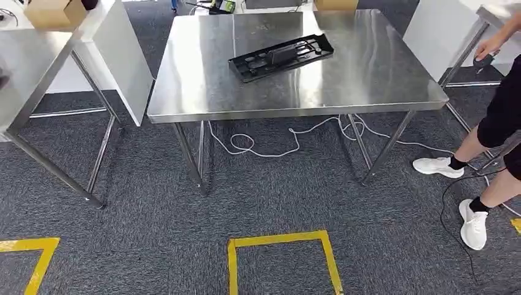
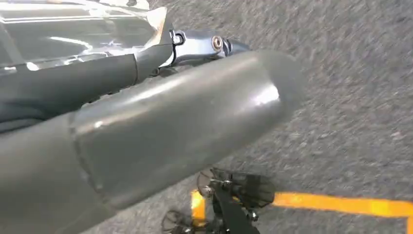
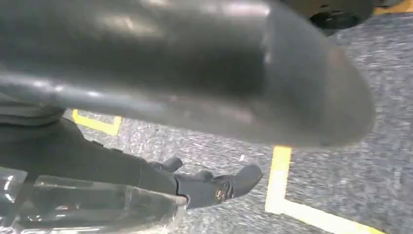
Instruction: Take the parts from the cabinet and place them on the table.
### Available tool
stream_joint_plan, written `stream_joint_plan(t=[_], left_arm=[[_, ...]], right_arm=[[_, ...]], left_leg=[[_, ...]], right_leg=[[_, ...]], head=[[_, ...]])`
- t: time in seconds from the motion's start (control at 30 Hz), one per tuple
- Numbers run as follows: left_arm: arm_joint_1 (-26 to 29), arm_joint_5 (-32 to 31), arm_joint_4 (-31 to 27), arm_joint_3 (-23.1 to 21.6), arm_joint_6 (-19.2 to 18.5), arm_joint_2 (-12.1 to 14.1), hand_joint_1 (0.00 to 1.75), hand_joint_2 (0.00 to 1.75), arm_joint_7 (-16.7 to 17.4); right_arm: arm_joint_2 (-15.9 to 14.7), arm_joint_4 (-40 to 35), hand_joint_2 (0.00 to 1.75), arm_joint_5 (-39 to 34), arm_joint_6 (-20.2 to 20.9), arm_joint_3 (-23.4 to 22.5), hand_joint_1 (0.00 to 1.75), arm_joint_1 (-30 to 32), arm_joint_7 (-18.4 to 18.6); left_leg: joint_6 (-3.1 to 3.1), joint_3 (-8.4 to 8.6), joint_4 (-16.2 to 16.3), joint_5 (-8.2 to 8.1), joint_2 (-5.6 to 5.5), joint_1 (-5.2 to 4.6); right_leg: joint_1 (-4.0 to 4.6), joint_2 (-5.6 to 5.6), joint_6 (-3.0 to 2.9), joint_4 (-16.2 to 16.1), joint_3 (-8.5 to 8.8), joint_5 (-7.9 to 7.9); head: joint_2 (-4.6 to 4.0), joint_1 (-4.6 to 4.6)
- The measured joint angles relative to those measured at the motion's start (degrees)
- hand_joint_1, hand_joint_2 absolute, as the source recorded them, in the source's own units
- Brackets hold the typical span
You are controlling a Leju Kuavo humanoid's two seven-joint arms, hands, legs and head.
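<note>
A black flat plastic part [image 1: 281, 56] lies on the steel table [image 1: 368, 86], toward its far side. My left hand [image 2: 160, 122] hangs over the grey carpet, thumb and dark fingers [image 2: 204, 46] stretched out, holding nothing. In the right wrist view my right hand [image 3: 195, 97] also hangs above the carpet, its fingers [image 3: 219, 187] extended and empty. Both hands are well away from the part.
A person [image 1: 497, 123] stands at the right, a hand on a dark object [image 1: 485, 58]. A white cable [image 1: 276, 144] trails under the table. Another steel table [image 1: 31, 67] with a cardboard box [image 1: 52, 12] stands at the left. Yellow tape [image 1: 279, 243] marks the carpet.
</note>
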Motion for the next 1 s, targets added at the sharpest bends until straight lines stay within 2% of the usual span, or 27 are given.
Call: stream_joint_plan(t=[0.03, 0.07, 0.1, 0.13, 0.17, 0.2, 0.23, 0.27, 0.3, 0.37, 0.4, 0.43, 0.47, 0.5, 0.53, 0.57, 0.6, 0.63, 0.67, 0.7, 0.73, 0.77, 0.8, 0.87, 0.9, 0.93, 1.0], left_arm=[[-0.01, 0.02, 0.04, 0.0, 0.02, 0.02, 0.0, 0.0, -0.04], [-0.01, 0.02, 0.07, 0.0, 0.07, 0.02, 0.0, 0.0, -0.09], [0.0, 0.04, 0.11, 0.0, 0.22, 0.02, 0.0, 0.0, -0.09], [0.0, 0.07, 0.13, 0.0, 0.35, 0.0, 0.0, 0.0, -0.07], [-0.01, 0.09, 0.17, 0.0, 0.39, -0.02, 0.0, 0.0, -0.07], [-0.03, 0.09, 0.17, 0.0, 0.44, -0.02, 0.0, 0.0, -0.07], [-0.1, 0.07, 0.17, 0.0, 0.44, -0.02, 0.0, 0.0, -0.07], [-0.13, 0.09, 0.17, 0.0, 0.44, 0.0, 0.0, 0.0, -0.07], [-0.19, 0.07, 0.17, 0.0, 0.39, 0.0, 0.0, 0.0, 0.0], [-0.18, 0.02, 0.2, 0.0, 0.37, 0.02, 0.0, 0.0, 0.07], [-0.2, 0.02, 0.24, 0.0, 0.37, -0.07, 0.0, 0.0, 0.11], [-0.37, 0.0, 0.24, -0.02, 0.33, -0.04, 0.0, 0.0, 0.22], [-0.42, 0.0, 0.26, -0.02, 0.26, -0.02, 0.0, 0.0, 0.22], [-0.38, 0.0, 0.26, -0.02, 0.15, -0.02, 0.0, 0.0, 0.2], [-0.3, 0.0, 0.26, -0.02, 0.02, 0.0, 0.0, 0.0, 0.2], [-0.31, -0.02, 0.26, -0.02, 0.0, 0.0, 0.0, 0.0, 0.17], [-0.32, -0.02, 0.26, -0.02, 0.0, 0.0, 0.0, 0.0, 0.17], [-0.33, -0.02, 0.26, -0.02, -0.04, -0.02, 0.0, 0.0, 0.17], [-0.33, -0.09, 0.28, -0.02, -0.04, -0.09, 0.0, 0.0, 0.17], [-0.35, -0.09, 0.28, -0.02, -0.07, -0.15, 0.0, 0.0, 0.18], [-0.49, -0.09, 0.28, -0.02, -0.07, -0.22, 0.0, 0.0, 0.17], [-0.46, -0.09, 0.31, -0.09, -0.07, -0.26, 0.0, 0.0, 0.13], [-0.39, -0.09, 0.31, -0.09, -0.07, -0.31, 0.0, 0.0, 0.11], [-0.45, -0.09, 0.31, -0.09, -0.07, -0.28, 0.0, 0.0, 0.09], [-0.36, -0.09, 0.31, -0.09, 0.0, -0.28, 0.0, 0.0, 0.13], [-0.35, -0.09, 0.31, -0.07, 0.04, -0.28, 0.0, 0.0, 0.17], [-0.24, -0.09, 0.31, -0.09, 0.09, -0.37, 0.0, 0.0, 0.33]], right_arm=[[0.09, 0.11, 0.0, 0.02, -0.17, 0.04, 0.0, -0.03, 0.33], [0.09, 0.15, 0.0, 0.02, -0.31, 0.04, 0.0, -0.05, 0.57], [0.09, 0.22, 0.0, 0.02, -0.37, 0.07, 0.0, -0.04, 1.09], [0.09, 0.31, 0.0, 0.02, -0.39, 0.04, 0.0, -0.04, 1.47], [0.09, 0.44, 0.0, 0.0, -0.41, 0.04, 0.0, -0.03, 2.06], [0.09, 0.5, 0.0, 0.0, -0.41, 0.05, 0.0, -0.03, 2.4], [0.09, 0.5, 0.0, -0.02, -0.41, 0.04, 0.0, 0.01, 2.62], [0.13, 0.5, 0.0, -0.04, -0.41, 0.07, 0.0, -0.04, 2.9], [0.09, 0.55, 0.0, -0.09, -0.41, 0.04, 0.0, -0.08, 3.08], [0.09, 0.61, 0.0, -0.13, -0.41, 0.04, 0.0, -0.28, 3.34], [-0.02, 0.85, 0.0, -0.2, -0.41, 0.04, 0.0, -0.35, 3.41], [-0.02, 0.87, 0.0, -0.24, -0.39, 0.04, 0.0, -0.33, 3.43], [0.02, 0.89, 0.0, -0.26, -0.41, 0.04, 0.0, -0.29, 3.5], [0.07, 0.9, 0.0, -0.26, -0.41, 0.04, 0.0, -0.21, 3.52], [0.04, 0.92, 0.0, -0.28, -0.43, 0.04, 0.0, -0.14, 3.52], [0.04, 0.94, 0.0, -0.26, -0.46, 0.04, 0.0, -0.16, 3.52], [0.04, 0.96, 0.0, -0.26, -0.46, 0.04, 0.0, -0.19, 3.52], [0.04, 0.96, 0.0, -0.24, -0.48, 0.04, 0.0, -0.21, 3.52], [0.0, 0.96, 0.0, -0.24, -0.48, 0.04, 0.0, -0.25, 3.52], [-0.02, 0.96, 0.0, -0.22, -0.5, 0.04, 0.0, -0.27, 3.52], [0.02, 0.94, 0.0, -0.2, -0.48, 0.04, 0.0, -0.35, 3.52], [0.02, 0.94, 0.0, -0.13, -0.5, 0.04, 0.0, -0.45, 3.52], [0.0, 0.94, 0.0, -0.07, -0.52, 0.04, 0.0, -0.53, 3.48], [0.09, 0.94, 0.0, 0.04, -0.52, 0.07, 0.0, -0.47, 3.47], [0.13, 0.96, 0.0, 0.11, -0.52, 0.09, 0.0, -0.33, 3.54], [0.11, 1.07, 0.0, 0.13, -0.52, 0.09, 0.0, -0.47, 3.63], [0.11, 1.09, 0.0, 0.2, -0.59, 0.15, 0.0, -0.29, 4.09]], left_leg=[[-0.15, -0.46, 4.38, -2.09, -0.05, 0.01], [-0.23, -0.51, 7.31, -2.07, -0.11, 0.02], [-0.2, 0.37, 8.58, -0.25, -0.15, 0.04], [-0.12, 1.79, 7.78, 1.71, -0.15, 0.06], [0.03, 4.9, 4.6, 4.08, -0.16, 0.08], [0.21, 8.45, 0.18, 4.76, -0.21, 0.08], [0.46, 13.0, -5.42, 3.25, -0.44, -0.01], [0.64, 15.3, -9.95, 1.98, -0.57, -0.25], [0.73, 15.21, -10.44, 1.55, -0.56, -0.5], [1.12, 14.61, -10.83, 1.92, -0.5, -0.95], [1.75, 14.06, -12.95, 2.26, -0.33, -0.06], [2.33, 13.29, -12.49, 2.92, -0.2, -0.4], [3.21, 12.06, -12.55, 3.68, -0.1, -0.44], [3.03, 11.15, -12.56, 4.38, -0.04, -0.61], [3.12, 10.31, -12.55, 5.15, 0.08, -0.71], [3.09, 9.29, -12.47, 5.99, 0.28, -0.74], [2.98, 8.31, -12.44, 6.83, 0.45, -0.75], [2.83, 7.18, -12.41, 7.64, 0.59, -0.74], [2.63, 5.93, -12.33, 8.58, 0.68, -0.66], [2.38, 5.31, -12.18, 9.42, 0.67, -0.61], [1.99, 4.68, -11.83, 10.13, 0.57, -0.67], [1.58, 4.15, -11.47, 10.53, 0.49, -0.98], [1.27, 4.06, -11.4, 11.18, 0.56, -1.03], [0.86, 3.81, -11.58, 12.54, 0.64, -0.88], [0.51, 3.63, -11.35, 12.9, 0.58, -0.81], [0.22, 2.97, -10.58, 11.0, 0.18, -0.55], [-0.11, 2.07, -5.14, 2.81, 0.18, -0.36]], right_leg=[[0.27, -0.1, -0.16, 0.07, -1.02, 0.78], [0.45, -0.15, -0.15, 0.2, -1.99, 1.41], [0.6, -0.19, -0.05, 0.35, -3.06, 2.23], [0.68, -0.19, 0.06, 0.57, -3.68, 2.81], [0.69, -0.18, 0.25, 0.95, -5.01, 3.47], [0.69, -0.08, 0.51, 1.39, -5.88, 3.89], [0.84, -0.07, 0.79, 1.82, -6.6, 4.29], [1.02, -0.11, 1.23, 2.3, -7.0, 4.62], [0.94, -0.2, 1.77, 2.26, -7.27, 5.37], [0.67, -0.18, 2.34, 2.19, -7.95, 6.5], [0.98, -0.02, 2.49, 3.01, -8.87, 6.16], [0.88, 0.33, 2.37, 3.94, -9.98, 4.46], [0.81, 0.47, 1.7, 6.97, -10.93, 0.66], [0.73, 0.5, 1.19, 10.75, -11.7, -2.78], [0.69, 0.5, 0.99, 14.64, -12.07, -5.23], [0.69, 0.51, 1.43, 18.13, -12.11, -5.84], [0.68, 0.51, 2.19, 20.08, -11.63, -4.63], [0.65, 0.51, 3.11, 20.13, -10.42, -2.34], [0.58, 0.51, 3.97, 17.9, -7.87, 0.2], [0.48, 0.51, 4.23, 13.8, -4.42, 1.23], [0.27, 0.57, 3.86, 7.5, 0.26, 0.06], [0.75, 0.58, 3.13, -0.03, 5.58, -2.64], [0.98, 0.72, 2.48, -3.44, 6.1, -4.2], [1.18, 0.71, 2.2, -1.73, 5.09, -3.72], [0.42, 0.59, 1.45, -1.76, 4.31, -3.25], [0.07, 0.19, 0.79, -1.5, 4.04, -2.71], [0.52, -0.06, -0.54, -1.47, 2.65, -1.39]], head=[[0.0, -0.02], [0.0, -0.02], [0.0, -0.07], [0.0, 0.0], [0.0, -0.07], [0.0, -0.09], [0.0, -0.13], [0.0, -0.03], [0.0, -0.04], [0.0, -0.17], [0.0, -0.02], [0.0, -0.15], [0.0, 0.4], [0.0, 0.5], [0.0, 0.55], [0.0, 0.68], [0.0, 0.79], [0.0, 0.76], [0.0, 0.79], [0.0, 0.76], [0.0, 0.81], [0.0, 1.03], [0.0, 0.89], [0.0, 0.63], [0.0, 0.63], [0.0, 0.31], [0.0, -0.02]])
